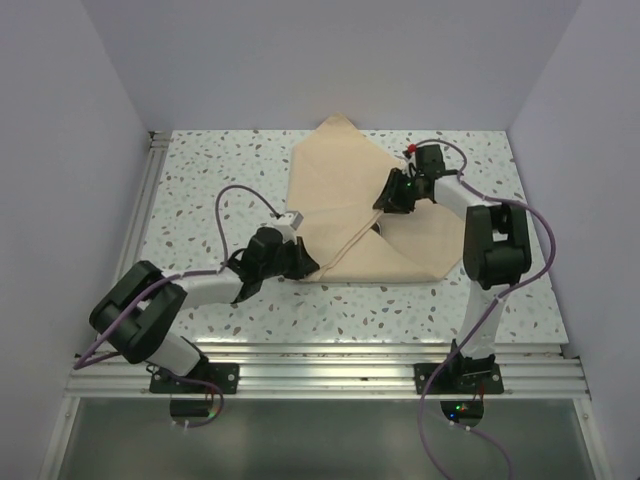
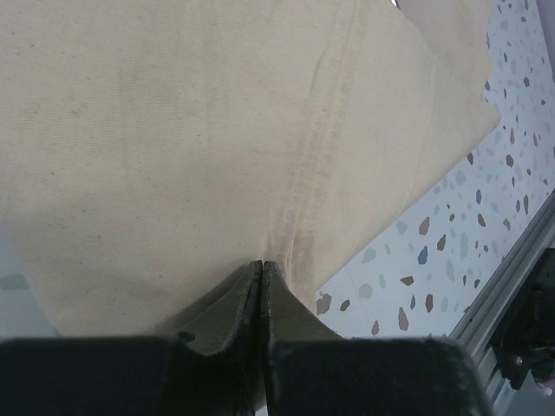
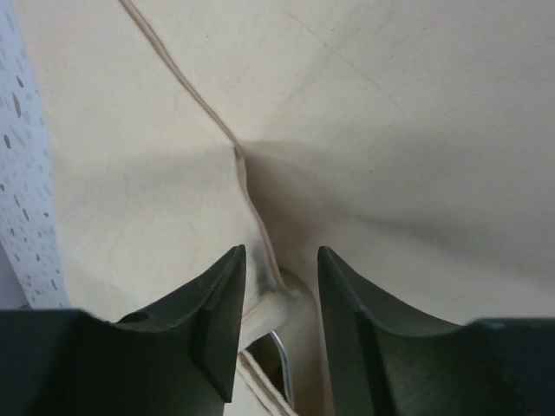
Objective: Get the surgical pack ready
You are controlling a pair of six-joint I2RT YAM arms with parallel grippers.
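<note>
Left wrist: left pincer [image 2: 262, 265] clamps the surgical pack [image 2: 173, 130] at 8 o'clock. Parted halfway, empty, the right pincer [image 3: 280, 253] straddles its seam [image 3: 250, 195]

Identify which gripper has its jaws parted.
The right gripper: its jaws stand apart over the surgical pack, whereas the left gripper has jaws pinched shut on it.

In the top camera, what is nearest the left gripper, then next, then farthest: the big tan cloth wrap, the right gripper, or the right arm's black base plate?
1. The big tan cloth wrap: the left gripper pinches its near-left corner.
2. The right gripper: across the cloth, toward the far right.
3. The right arm's black base plate: near edge, right side.
</note>
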